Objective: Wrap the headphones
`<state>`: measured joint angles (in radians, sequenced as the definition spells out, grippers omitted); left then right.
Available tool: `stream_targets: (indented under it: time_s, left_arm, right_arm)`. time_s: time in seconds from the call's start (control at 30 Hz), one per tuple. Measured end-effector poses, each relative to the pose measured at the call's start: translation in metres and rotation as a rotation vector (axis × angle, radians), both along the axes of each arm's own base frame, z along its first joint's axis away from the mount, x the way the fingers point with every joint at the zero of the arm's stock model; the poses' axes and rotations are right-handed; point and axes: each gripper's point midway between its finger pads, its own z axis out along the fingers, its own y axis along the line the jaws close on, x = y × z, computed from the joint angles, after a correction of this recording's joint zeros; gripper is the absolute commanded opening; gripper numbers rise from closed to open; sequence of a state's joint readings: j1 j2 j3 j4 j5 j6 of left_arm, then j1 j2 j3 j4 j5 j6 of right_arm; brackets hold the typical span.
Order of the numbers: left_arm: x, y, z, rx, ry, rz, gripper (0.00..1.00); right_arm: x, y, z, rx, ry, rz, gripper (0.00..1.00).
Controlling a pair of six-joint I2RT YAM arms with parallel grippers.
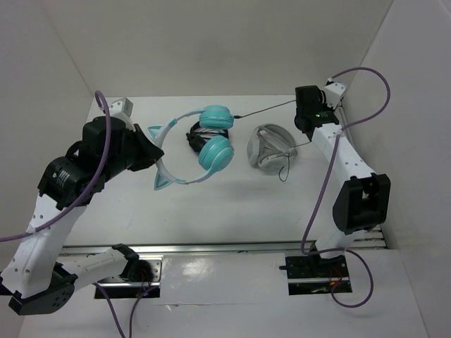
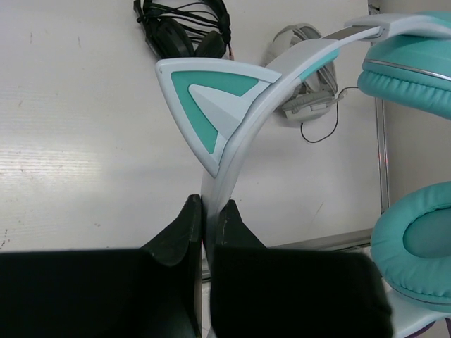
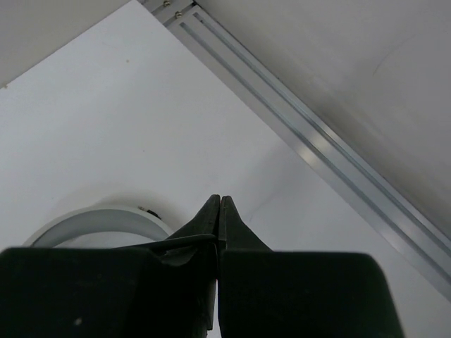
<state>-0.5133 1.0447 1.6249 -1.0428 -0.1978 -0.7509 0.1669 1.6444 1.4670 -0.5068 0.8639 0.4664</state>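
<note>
– Three headphone sets in the top view. Confirm?
– Confirmed. The teal headphones (image 1: 215, 153) are held up above the table, a black set (image 1: 194, 137) overlaps them in this view, and a grey-white set (image 1: 271, 148) sits apart to their right. Two arms are counted. The left gripper (image 1: 151, 148) comes in from the side and is clamped on the pale headband (image 1: 163, 165), with one cat ear on either side of its fingers. The right gripper (image 1: 301, 113) is stretched out to the far edge of the table. The thin black cable (image 1: 268, 109) runs taut from the teal set to its fingers.
– Left wrist view?
– The fingers are closed on the headband, which rises from between them. One cat ear (image 2: 208, 91) stands just beyond the fingertips. Two teal ear cups (image 2: 412, 77) are to the right of the fingers. The black and grey-white sets lie farther beyond.
– Right wrist view?
– The jaws are pressed together with their tips touching. The cable is pinched at the left finger's inner edge. One grey-white arc sits low, left of the fingers. One metal rail (image 3: 317, 141) runs diagonally beyond the tips.
</note>
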Motion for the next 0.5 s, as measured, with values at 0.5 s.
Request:
stream_targets:
  time_s: [0.5]
  left_arm:
    - [-0.003,-0.009,-0.015,0.014,0.033,-0.053,0.0]
  right_arm:
    - [-0.059,-0.01,-0.035,0.121,0.105,-0.182,0.0]
